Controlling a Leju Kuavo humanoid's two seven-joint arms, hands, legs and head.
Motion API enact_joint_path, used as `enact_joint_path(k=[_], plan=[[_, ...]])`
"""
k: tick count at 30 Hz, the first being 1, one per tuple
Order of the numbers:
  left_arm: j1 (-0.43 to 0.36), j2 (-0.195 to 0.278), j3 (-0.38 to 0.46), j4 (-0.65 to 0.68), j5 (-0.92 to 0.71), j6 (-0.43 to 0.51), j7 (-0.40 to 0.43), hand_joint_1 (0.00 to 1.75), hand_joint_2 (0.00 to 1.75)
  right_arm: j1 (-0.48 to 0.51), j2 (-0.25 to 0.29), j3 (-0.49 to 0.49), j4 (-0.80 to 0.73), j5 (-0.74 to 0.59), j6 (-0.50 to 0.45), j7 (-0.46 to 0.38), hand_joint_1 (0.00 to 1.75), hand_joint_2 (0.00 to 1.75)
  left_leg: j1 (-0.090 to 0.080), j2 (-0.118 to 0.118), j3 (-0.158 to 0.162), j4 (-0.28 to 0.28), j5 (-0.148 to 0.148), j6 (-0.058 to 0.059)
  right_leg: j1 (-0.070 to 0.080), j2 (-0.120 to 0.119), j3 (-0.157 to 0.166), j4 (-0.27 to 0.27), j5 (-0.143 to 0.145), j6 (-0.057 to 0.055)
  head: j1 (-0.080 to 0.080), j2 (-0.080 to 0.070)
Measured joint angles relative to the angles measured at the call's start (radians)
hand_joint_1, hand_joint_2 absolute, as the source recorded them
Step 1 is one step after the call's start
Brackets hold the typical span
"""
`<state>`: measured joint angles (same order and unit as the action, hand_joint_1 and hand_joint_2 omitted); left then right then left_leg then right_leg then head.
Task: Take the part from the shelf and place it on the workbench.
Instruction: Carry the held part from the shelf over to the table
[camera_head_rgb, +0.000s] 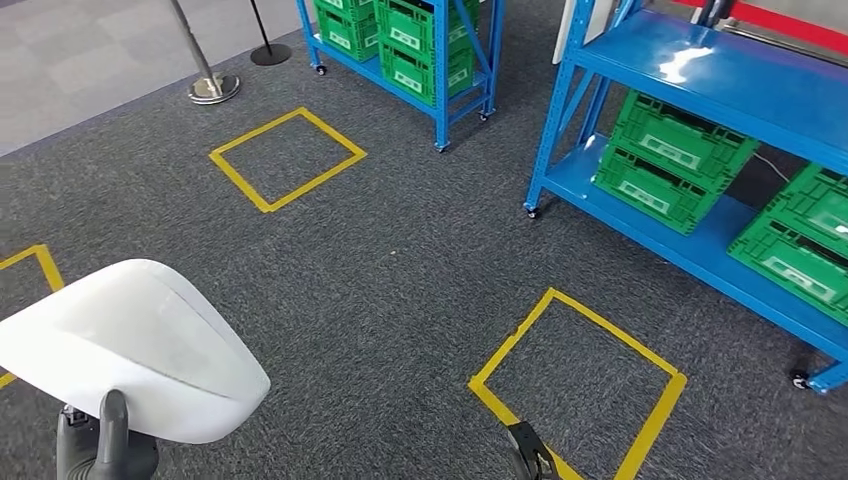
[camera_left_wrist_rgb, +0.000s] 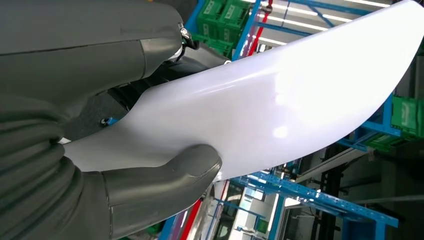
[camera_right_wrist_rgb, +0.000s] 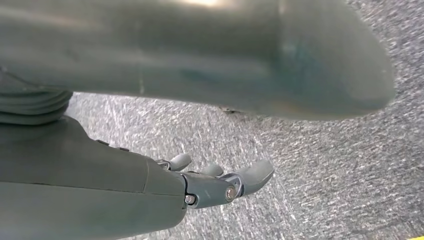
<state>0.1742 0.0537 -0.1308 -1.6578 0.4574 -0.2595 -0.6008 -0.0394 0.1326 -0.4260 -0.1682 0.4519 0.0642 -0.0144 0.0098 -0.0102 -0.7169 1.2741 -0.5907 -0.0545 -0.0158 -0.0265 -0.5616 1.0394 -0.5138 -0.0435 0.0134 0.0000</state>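
The part is a large white curved shell (camera_head_rgb: 130, 345) at the lower left of the head view. My left hand (camera_head_rgb: 105, 440) grips it from below, a grey finger standing up against its near edge. In the left wrist view the shell (camera_left_wrist_rgb: 280, 100) spans the picture, and my left hand's (camera_left_wrist_rgb: 125, 150) thumb presses on its glossy face while the fingers lie behind it. My right hand (camera_right_wrist_rgb: 200, 185) hangs over the grey carpet with its fingers apart and nothing in them. A dark tip of that hand (camera_head_rgb: 530, 452) shows at the bottom edge of the head view.
Blue shelves (camera_head_rgb: 700, 70) with green crates (camera_head_rgb: 675, 160) stand at the right. A second blue shelf (camera_head_rgb: 440, 60) with crates stands at the back. Yellow tape squares (camera_head_rgb: 580, 385) mark the carpet. A metal post base (camera_head_rgb: 213, 88) stands far left.
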Motion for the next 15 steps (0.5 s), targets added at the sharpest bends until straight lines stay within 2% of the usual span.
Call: enact_joint_path(k=[1,2,3,4,6,7,9,10,12,14,15], plan=[[-0.001,-0.002,0.0,0.003,0.0,-0.001,0.0,1.75,1.75,0.002,-0.002,0.0,0.0,-0.002,0.0,0.0,0.0,0.0,0.001,0.003,-0.013,0.032,-0.006,-0.001,0.001,-0.013,0.0,0.0,-0.001,0.0,0.0,0.0],[-0.001,-0.004,0.0,0.006,0.0,-0.002,0.0,1.75,1.75,0.002,-0.004,0.0,0.0,-0.003,0.0,0.0,0.0,0.0,0.001,0.006,-0.007,0.027,0.007,-0.001,0.001,-0.024,0.0,0.0,-0.001,0.0,0.0,0.0],[-0.002,-0.004,0.0,0.008,-0.001,-0.002,0.001,1.75,1.75,0.002,-0.005,0.0,0.0,-0.003,0.0,0.0,0.0,0.0,0.001,0.012,0.02,-0.02,0.035,0.001,0.001,-0.035,0.001,0.0,-0.002,0.001,0.0,0.0],[-0.003,-0.005,0.0,0.009,-0.001,-0.003,0.001,1.75,1.75,0.001,-0.006,0.0,0.0,-0.003,0.0,-0.001,0.0,0.0,0.0,0.029,0.061,-0.094,0.067,0.004,0.001,-0.045,0.004,0.0,-0.004,0.003,0.0,0.0],[-0.006,-0.007,0.0,0.01,-0.001,-0.005,0.0,1.75,1.75,0.0,-0.006,0.0,0.0,-0.003,0.0,-0.001,0.0,0.0,-0.008,0.069,0.126,-0.213,0.101,0.016,0.005,-0.062,0.008,0.001,-0.007,0.012,0.0,0.0],[-0.008,-0.008,0.0,0.01,-0.001,-0.005,0.0,1.75,1.75,0.0,-0.007,0.0,0.0,-0.003,0.0,-0.001,0.0,0.0,-0.012,0.079,0.138,-0.239,0.104,0.022,0.007,-0.07,0.01,0.0,-0.009,0.017,0.0,0.0],[-0.009,-0.009,0.0,0.01,-0.001,-0.006,0.0,1.75,1.75,-0.001,-0.007,0.0,0.0,-0.003,0.0,-0.001,0.0,0.0,-0.016,0.064,0.134,-0.247,0.106,0.034,0.007,-0.088,0.015,-0.003,-0.01,0.028,0.001,0.0],[-0.008,-0.01,0.0,0.01,-0.001,-0.006,0.0,1.75,1.75,-0.001,-0.008,0.0,0.0,-0.003,0.0,-0.001,0.0,0.0,-0.015,0.053,0.135,-0.251,0.109,0.04,0.005,-0.085,0.016,-0.001,-0.013,0.035,0.001,0.0],[-0.011,-0.013,0.0,0.01,-0.001,-0.006,0.0,1.75,1.75,-0.002,-0.009,0.0,0.0,-0.004,0.0,-0.001,0.0,0.0,-0.009,0.031,0.141,-0.26,0.116,0.053,0.002,-0.042,0.0,0.044,-0.046,0.044,0.003,0.0],[-0.015,-0.018,0.001,0.012,-0.001,-0.009,0.001,1.75,1.75,0.001,-0.01,0.0,0.0,-0.004,0.0,-0.001,0.0,0.0,-0.008,0.008,0.142,-0.261,0.119,0.061,0.001,0.011,-0.056,0.163,-0.106,0.047,0.005,0.0],[-0.017,-0.02,0.001,0.015,0.0,-0.012,0.003,1.75,1.75,0.003,-0.011,0.0,0.0,-0.001,-0.001,-0.001,0.0,0.0,-0.008,-0.004,0.141,-0.26,0.119,0.063,0.001,0.02,-0.088,0.226,-0.129,0.047,0.007,0.0]])
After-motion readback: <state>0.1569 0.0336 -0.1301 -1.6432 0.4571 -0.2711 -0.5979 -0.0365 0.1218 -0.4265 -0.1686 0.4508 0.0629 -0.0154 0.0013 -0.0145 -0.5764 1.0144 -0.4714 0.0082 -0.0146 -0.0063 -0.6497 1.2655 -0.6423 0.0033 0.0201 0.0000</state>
